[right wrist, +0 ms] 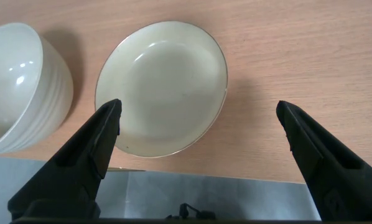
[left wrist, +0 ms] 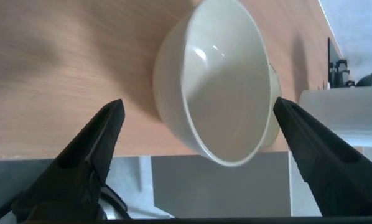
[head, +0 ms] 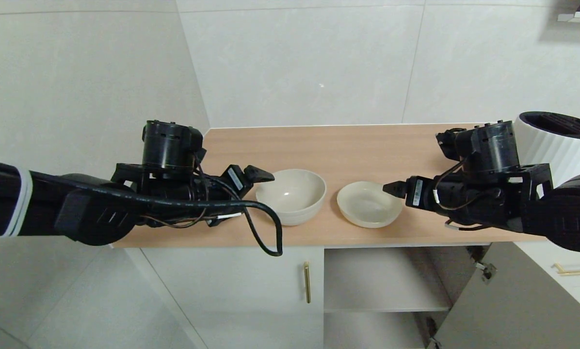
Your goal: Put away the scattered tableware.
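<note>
Fingers spread wide on both: left gripper [left wrist: 198, 102], right gripper [right wrist: 198, 104]. Risk of shoving crockery off the front edge of the light wooden countertop [head: 348, 145] if closed off-centre on slick curved walls. Deep ribbed cream ceramic bowl [left wrist: 214, 81] just ahead of left fingertips, perhaps brushing one; shallow cream ceramic dish [right wrist: 164, 87] ahead of right. Both near that edge.

Two bowls on the table [head: 367, 145]: one deep ribbed bowl [head: 292, 194] on the left, one shallow bowl [head: 369, 206] on the right. One white ribbed container [head: 556, 145] at the far right. Two pincers: left pincer [left wrist: 197, 107], right pincer [right wrist: 198, 107]. One open cabinet [head: 382, 271] below, one shelf [head: 384, 306] inside.
</note>
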Controlling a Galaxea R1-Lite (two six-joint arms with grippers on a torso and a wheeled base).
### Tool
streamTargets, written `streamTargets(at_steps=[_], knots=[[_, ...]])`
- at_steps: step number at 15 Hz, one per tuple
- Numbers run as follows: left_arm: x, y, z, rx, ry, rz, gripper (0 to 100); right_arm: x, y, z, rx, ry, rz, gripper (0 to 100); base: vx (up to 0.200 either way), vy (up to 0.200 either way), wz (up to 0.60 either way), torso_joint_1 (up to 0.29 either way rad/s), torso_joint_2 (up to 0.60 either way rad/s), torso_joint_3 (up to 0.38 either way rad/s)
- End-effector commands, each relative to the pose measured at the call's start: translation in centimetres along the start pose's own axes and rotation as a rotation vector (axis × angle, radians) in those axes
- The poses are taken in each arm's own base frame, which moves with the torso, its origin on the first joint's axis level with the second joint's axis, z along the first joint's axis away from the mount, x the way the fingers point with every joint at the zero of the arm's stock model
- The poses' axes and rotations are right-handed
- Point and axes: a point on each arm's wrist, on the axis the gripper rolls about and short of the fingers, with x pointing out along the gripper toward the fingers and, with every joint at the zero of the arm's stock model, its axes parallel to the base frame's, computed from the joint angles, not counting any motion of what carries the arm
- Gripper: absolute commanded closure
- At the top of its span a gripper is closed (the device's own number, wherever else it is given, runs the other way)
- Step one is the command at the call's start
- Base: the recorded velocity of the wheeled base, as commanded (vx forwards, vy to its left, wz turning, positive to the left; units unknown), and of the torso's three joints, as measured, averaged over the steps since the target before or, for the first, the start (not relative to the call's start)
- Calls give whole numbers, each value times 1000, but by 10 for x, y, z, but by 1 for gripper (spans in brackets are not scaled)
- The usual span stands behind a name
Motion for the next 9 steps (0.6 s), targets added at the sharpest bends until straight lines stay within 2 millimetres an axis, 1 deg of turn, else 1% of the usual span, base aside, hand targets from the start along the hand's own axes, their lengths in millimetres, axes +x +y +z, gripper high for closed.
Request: streamTargets(at_steps=[1,2,3,4,9], knots=[[14,5,-5,-12,17,32,0,0,0,0,0,-1,1,0,0,0,0,0,0,0],[17,6,-7,-11,19,37,0,0,0,0,0,-1,1,0,0,0,0,0,0,0],[27,8,-10,-8,5,71,0,0,0,0,0,0,0,0,0,0,0,0,0,0],[28,9,-11,-7,2,78,0,0,0,0,0,0,0,0,0,0,0,0,0,0],[26,7,-10,-7,-3,72,0,-1,0,0,1,0,3,0,0,0,0,0,0,0]])
